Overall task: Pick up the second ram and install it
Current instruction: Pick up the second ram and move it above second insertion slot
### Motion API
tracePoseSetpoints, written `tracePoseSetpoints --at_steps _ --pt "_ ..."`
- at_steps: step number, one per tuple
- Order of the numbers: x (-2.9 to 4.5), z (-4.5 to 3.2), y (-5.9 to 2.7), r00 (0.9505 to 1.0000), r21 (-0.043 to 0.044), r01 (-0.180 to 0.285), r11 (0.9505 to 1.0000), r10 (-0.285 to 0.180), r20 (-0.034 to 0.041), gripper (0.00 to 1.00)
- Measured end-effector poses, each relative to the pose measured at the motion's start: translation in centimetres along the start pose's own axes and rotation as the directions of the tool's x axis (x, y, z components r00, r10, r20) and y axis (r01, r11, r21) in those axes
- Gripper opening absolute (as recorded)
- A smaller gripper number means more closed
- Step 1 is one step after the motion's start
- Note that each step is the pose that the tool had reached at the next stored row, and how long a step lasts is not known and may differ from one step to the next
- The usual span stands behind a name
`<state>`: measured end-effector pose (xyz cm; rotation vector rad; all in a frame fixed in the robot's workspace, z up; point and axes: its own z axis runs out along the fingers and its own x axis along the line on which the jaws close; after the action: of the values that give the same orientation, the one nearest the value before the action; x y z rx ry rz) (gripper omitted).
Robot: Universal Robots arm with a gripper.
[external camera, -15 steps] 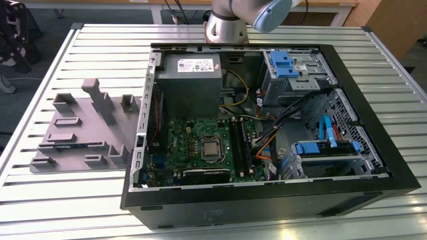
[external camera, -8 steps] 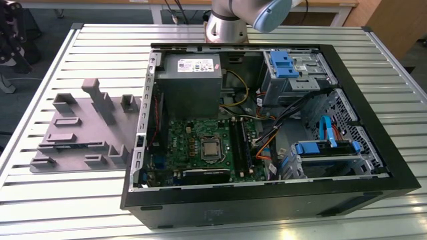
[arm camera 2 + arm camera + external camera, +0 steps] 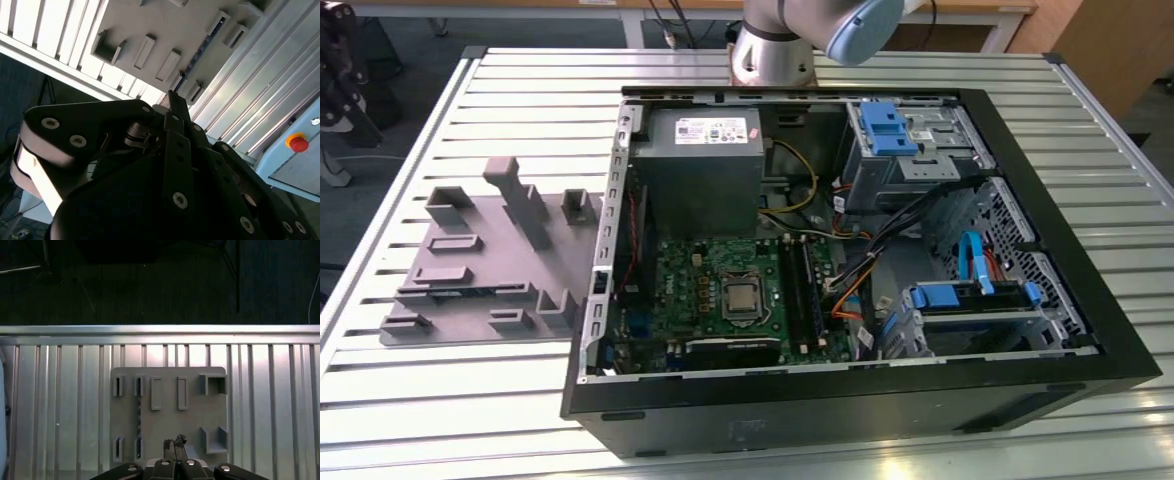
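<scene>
Two fingertips of the gripper (image 3: pixel 174 444) are pressed together, pinching nothing, well above the grey holder tray (image 3: pixel 192 417). Farther off, the second ram (image 3: pixel 139 416) stands on edge between paired slots near one tray edge, probably so fingers can straddle it.

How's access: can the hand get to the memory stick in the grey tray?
Probably yes. The memory stick stands on edge in the grey tray, nothing over it; the hand hangs above the tray with open space between.
</scene>
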<state>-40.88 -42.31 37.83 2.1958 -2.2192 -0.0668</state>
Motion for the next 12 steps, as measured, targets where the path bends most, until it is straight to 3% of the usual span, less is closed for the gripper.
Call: tracePoseSetpoints --at_steps 5,10,12 --pt "0.00 0.01 0.03 0.9971 -0.0014 0.076 0.9971 -0.076 -0.0033 0.11" --pt "0.00 0.07 0.04 0.9871 -0.0031 0.160 0.9871 -0.160 -0.0068 0.11" --pt "0.00 0.10 0.10 0.9847 -0.0037 0.174 0.9847 -0.174 -0.0075 0.11"
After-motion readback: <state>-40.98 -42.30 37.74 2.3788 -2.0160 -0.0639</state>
